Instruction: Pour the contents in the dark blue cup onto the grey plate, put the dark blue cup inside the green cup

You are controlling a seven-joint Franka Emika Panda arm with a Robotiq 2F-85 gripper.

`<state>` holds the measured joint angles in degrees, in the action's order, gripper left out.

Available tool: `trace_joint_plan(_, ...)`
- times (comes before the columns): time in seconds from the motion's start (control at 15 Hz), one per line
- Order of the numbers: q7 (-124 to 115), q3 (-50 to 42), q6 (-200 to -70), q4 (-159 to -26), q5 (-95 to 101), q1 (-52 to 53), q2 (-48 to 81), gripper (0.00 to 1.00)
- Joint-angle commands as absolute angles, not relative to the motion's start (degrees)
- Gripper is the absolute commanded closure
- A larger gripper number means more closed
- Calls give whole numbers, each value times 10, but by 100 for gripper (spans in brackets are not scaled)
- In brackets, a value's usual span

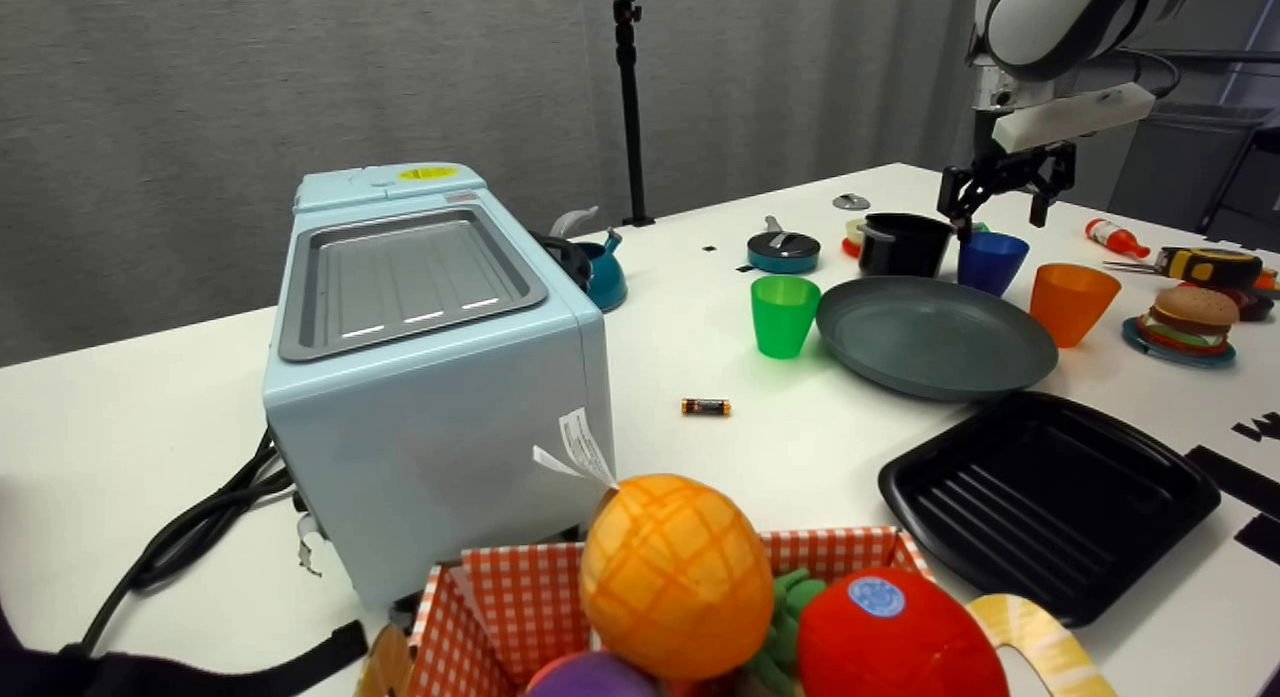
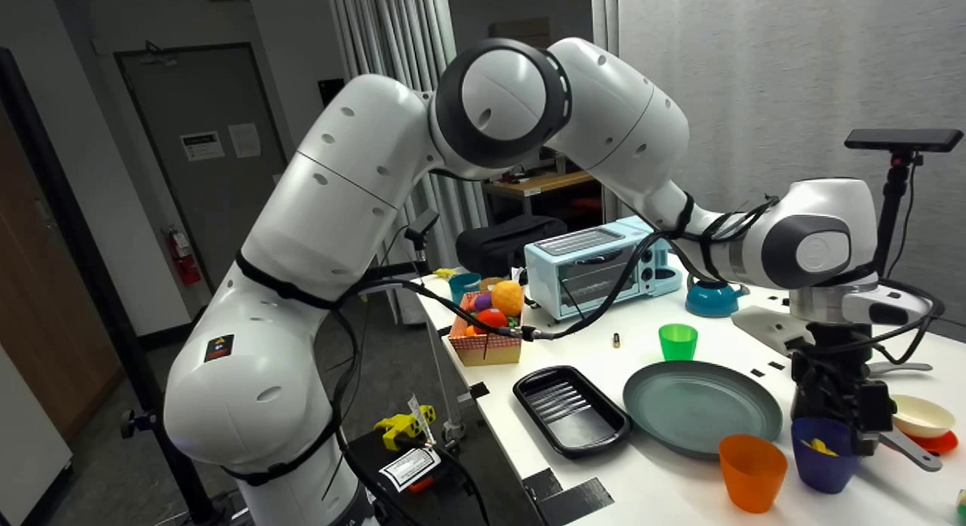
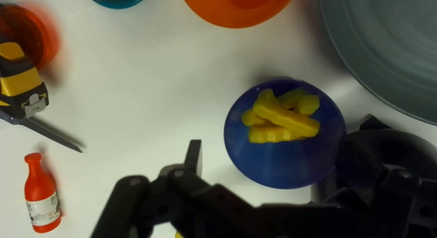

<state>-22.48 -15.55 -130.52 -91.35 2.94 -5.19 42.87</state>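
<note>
— Black two-fingered gripper (image 1: 1000, 215), how does it stand?
— I have its jaws wide apart, near the rim of the dark blue tapered plastic cup (image 1: 993, 265).
— And this cup?
— It stands upright, yellow stick-shaped pieces (image 3: 285, 118) inside, just beside the round dark grey plate (image 1: 935, 337). Near this plate I see the bright green tapered plastic cup (image 1: 784, 322).

White label (image 3: 44, 212) on red bottle (image 3: 38, 188), letter B legible, door notices (image 2: 201, 146) unreadable

The contents (image 3: 286, 117) are yellow, the basket (image 1: 525, 602) red-checked inside.
</note>
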Motion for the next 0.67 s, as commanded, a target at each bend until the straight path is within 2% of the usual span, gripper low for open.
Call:
trace_joint_plan(0.0,-229,-158,-1275,-861,41,-53,459,0)
trace_joint_plan(0.6,-227,-157,-1269,-863,43,-51,470,0)
